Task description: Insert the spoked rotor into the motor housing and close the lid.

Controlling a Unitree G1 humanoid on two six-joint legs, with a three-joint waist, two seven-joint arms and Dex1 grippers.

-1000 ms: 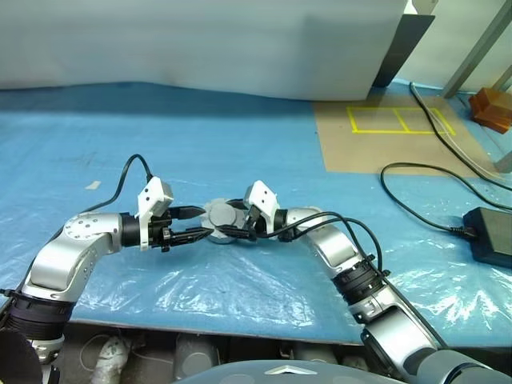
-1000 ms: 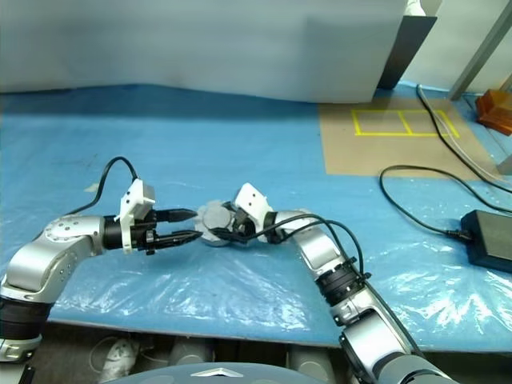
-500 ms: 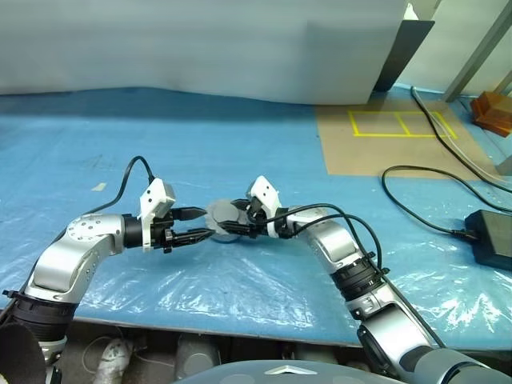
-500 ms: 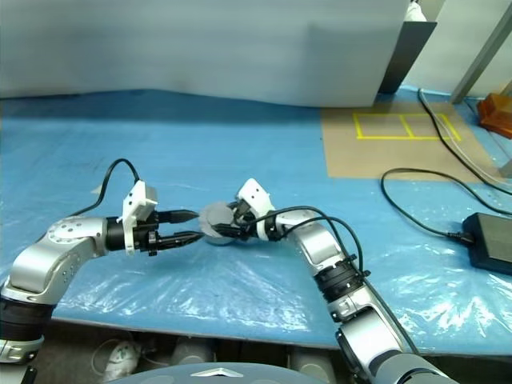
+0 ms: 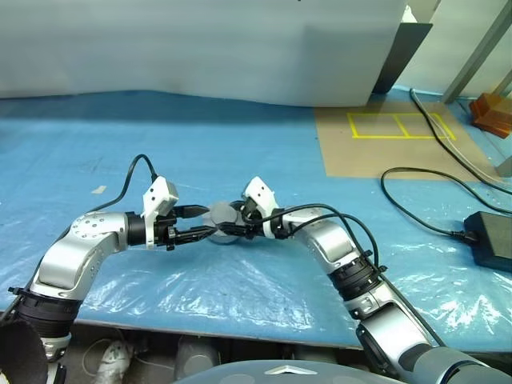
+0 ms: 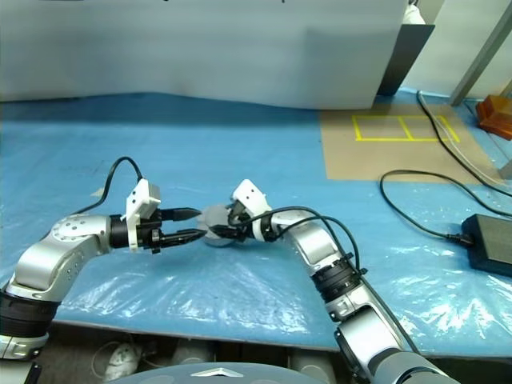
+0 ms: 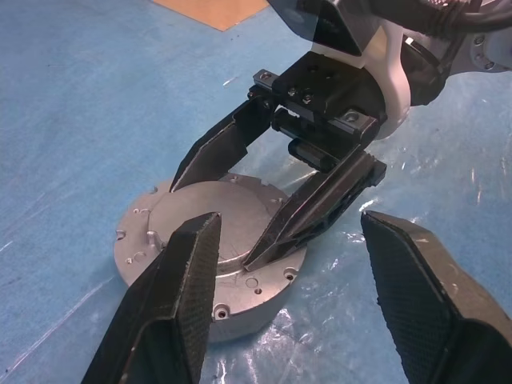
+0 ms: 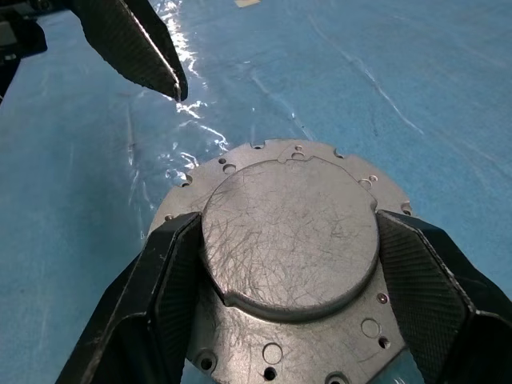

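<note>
The lid [image 8: 290, 240] is clamped at its raised centre by the right gripper [image 8: 280, 264]; the left gripper [image 7: 292, 264], held open, is poised just beside the lid.

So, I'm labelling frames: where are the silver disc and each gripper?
silver disc [image 8: 290, 236], right wrist view, raised round centre.
right gripper [image 7: 220, 220], left wrist view, between its tips at the disc.
left gripper [image 5: 210, 222], left eye view, between its tips.

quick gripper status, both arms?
left gripper: open, holding nothing, beside the round silver-grey metal part.
right gripper: fingers on either side of that part's raised centre; a firm grip cannot be told.
</note>
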